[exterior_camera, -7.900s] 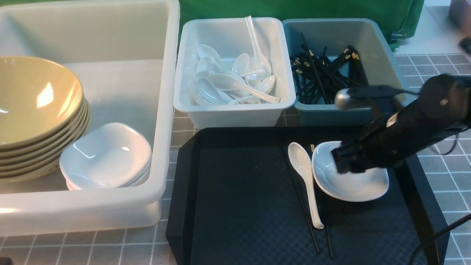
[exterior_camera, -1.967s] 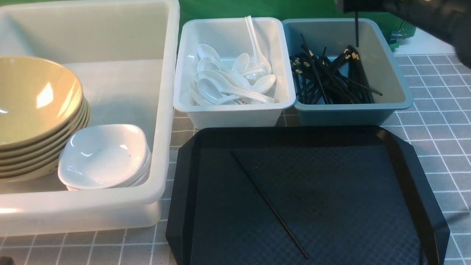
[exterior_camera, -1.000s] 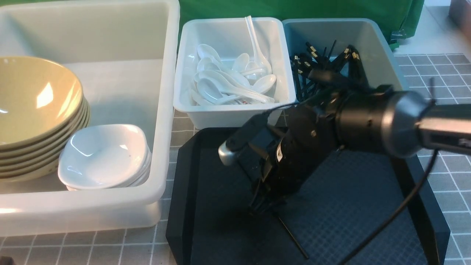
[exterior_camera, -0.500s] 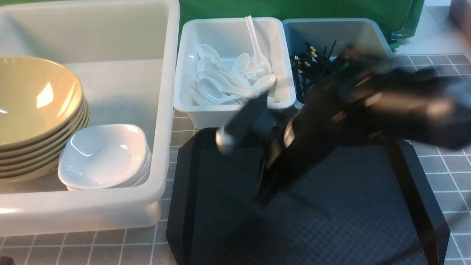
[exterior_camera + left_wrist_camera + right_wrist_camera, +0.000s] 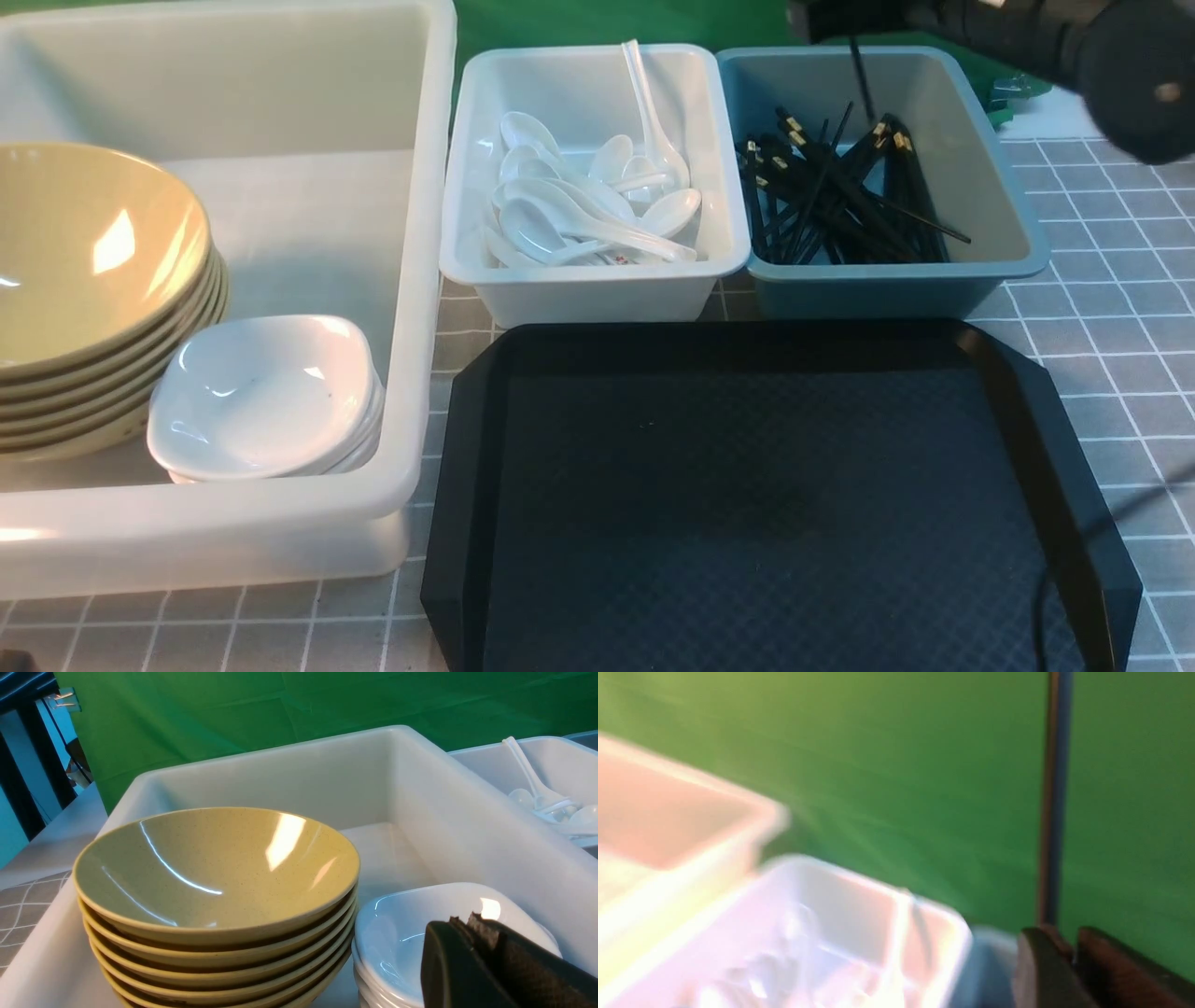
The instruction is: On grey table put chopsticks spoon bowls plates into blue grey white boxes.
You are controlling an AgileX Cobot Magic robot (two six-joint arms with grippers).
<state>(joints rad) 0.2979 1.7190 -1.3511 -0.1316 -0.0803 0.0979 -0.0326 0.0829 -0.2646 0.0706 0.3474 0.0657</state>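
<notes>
The right end effector [image 5: 1073, 946] pinches a chopstick [image 5: 858, 70] over the blue box [image 5: 1013, 257] and next needs only to release it; the left end effector [image 5: 472, 927] is pressed together.

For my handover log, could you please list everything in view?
table: one, grey tiled, underneath
big tub: one, milky white, left
bowls: about six stacked, olive-yellow, in big tub
dishes: one stack, white, in big tub
small box: one, white, back middle
spoons: a heap, white, in small box
blue box: one, blue-grey, back right
chopsticks: a heap, black, in blue box
chopstick: one, black, held over blue box
tray: one, black, front
backdrop: one, green, behind
left gripper: one, black, shut, in front of big tub
right gripper: one, black, shut on chopstick
</notes>
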